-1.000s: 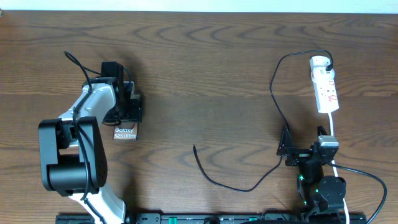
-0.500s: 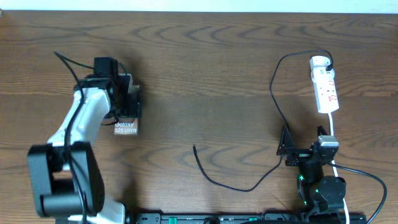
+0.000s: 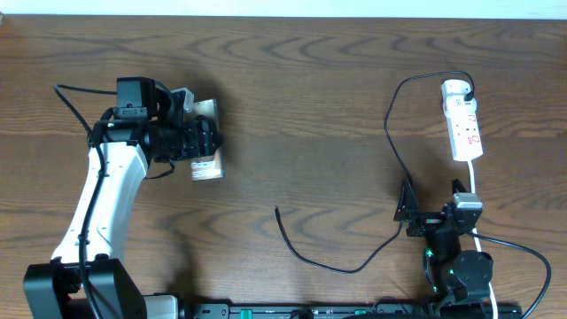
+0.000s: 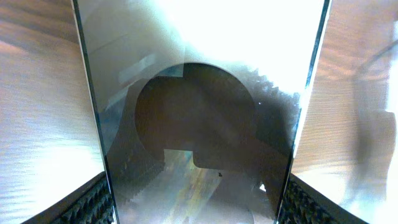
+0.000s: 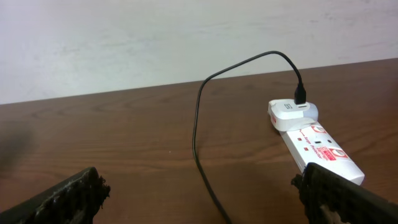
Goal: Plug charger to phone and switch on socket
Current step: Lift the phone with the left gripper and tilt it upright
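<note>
The socket (image 3: 462, 120) lies ahead of my right jaws, slightly to their right, with the charger (image 3: 390, 133) plugged into its rounded far end. The black cable runs back toward my right jaws, which stand wide apart and hold nothing. It then curls off to their left, its free connector lying on the counter (image 3: 310, 80). My left jaws are clamped on the long edges of the phone (image 4: 199, 62). Its glossy face fills the gap between them, well apart from the connector.
</note>
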Tool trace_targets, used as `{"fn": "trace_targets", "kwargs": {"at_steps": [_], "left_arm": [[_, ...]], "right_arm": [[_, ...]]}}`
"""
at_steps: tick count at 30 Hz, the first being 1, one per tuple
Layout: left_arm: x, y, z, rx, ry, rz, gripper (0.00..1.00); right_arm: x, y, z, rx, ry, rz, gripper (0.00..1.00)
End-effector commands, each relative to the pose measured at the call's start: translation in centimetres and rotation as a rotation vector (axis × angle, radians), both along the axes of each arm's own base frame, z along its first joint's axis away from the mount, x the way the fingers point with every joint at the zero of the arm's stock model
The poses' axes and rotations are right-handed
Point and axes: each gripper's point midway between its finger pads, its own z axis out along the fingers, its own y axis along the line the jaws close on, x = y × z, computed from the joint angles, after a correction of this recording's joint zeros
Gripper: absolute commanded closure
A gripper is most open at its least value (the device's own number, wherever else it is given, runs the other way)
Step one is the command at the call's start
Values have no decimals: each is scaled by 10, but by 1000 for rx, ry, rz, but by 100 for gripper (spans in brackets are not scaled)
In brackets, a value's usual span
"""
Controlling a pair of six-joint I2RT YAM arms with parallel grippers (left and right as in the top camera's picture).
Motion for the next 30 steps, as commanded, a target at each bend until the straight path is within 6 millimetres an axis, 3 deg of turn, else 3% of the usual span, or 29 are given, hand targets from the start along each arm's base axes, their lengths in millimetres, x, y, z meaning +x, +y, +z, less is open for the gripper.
{"fn": "trace_targets", "kwargs": {"at_steps": [1, 6, 15, 30], "left_arm": [[-5, -29, 25, -268, 89, 98, 93], [-9, -40, 34, -487, 344, 378, 93], [-20, -67, 64, -810, 739, 596, 93], [-22, -73, 99, -1043, 1073, 705, 93]], "right_arm": [[0, -2, 0, -14, -1, -6, 1], [0, -2, 0, -14, -1, -6, 1], [0, -2, 0, -14, -1, -6, 1], [0, -2, 0, -15, -1, -6, 1]]}}
